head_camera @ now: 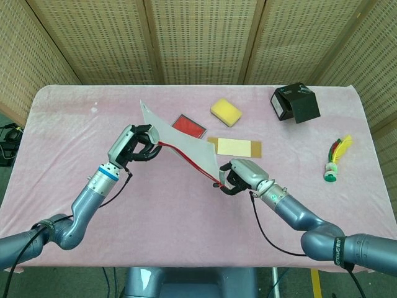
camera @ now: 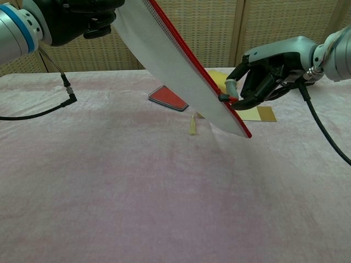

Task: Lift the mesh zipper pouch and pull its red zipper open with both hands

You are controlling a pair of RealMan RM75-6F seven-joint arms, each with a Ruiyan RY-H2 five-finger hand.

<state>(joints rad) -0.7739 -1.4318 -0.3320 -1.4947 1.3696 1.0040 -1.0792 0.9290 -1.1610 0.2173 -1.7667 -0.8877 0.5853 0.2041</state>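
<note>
Both hands engaged: my left hand (head_camera: 132, 146) grips the pouch (camera: 175, 68) upper-left; my right hand (camera: 267, 74) pinches the zipper pull (camera: 224, 98) — draw steadily along the red track.

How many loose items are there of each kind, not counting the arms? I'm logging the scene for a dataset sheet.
Mesh pouch: 1
Red flat case: 1
Yellow sponge: 1
Black box: 1
Tan card: 1
Feathered shuttlecock: 1
Total: 6

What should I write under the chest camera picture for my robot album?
Robot's left hand holds up the mesh zipper pouch while its right hand pinches the red zipper pull.
</note>
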